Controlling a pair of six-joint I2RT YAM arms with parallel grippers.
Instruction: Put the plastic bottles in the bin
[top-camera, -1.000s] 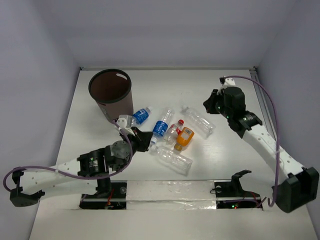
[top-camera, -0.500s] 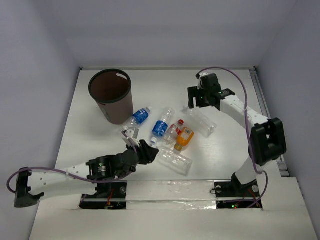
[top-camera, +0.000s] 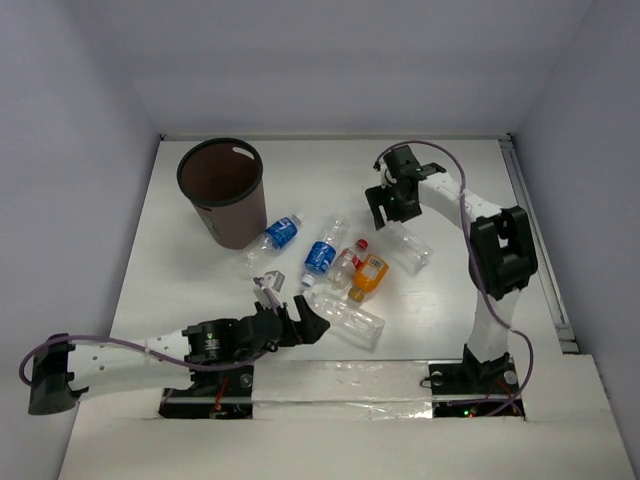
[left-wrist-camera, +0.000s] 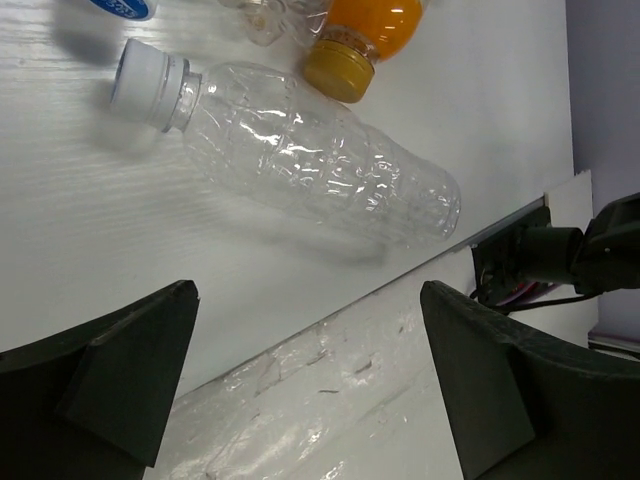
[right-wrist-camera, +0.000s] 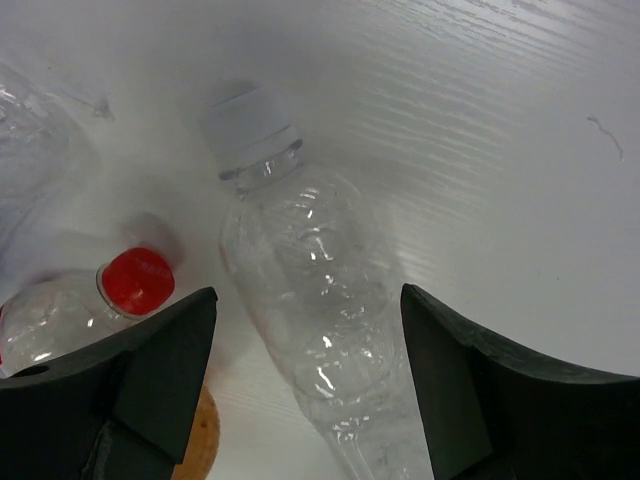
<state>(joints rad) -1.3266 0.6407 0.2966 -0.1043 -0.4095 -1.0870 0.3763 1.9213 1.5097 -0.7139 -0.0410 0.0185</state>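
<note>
step: judged the approach to a first pick; nothing is held yet.
left gripper (left-wrist-camera: 310, 385): spread wide, empty, aimed at a clear bottle (left-wrist-camera: 310, 165) lying near the bench's near edge.
right gripper (right-wrist-camera: 305, 380): spread, empty, hovering over another clear bottle (right-wrist-camera: 310, 290) at the cluster's right.
bin (top-camera: 220, 190): upright toward the far left corner, bottles lying outside it.
next: lower, close across the body.
views: only the top view shows the bin; the top and right wrist views show the red-capped bottle (right-wrist-camera: 135, 280) just beside the target.

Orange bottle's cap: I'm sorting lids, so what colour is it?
Mustard yellow cap, best seen in the left wrist view.
</note>
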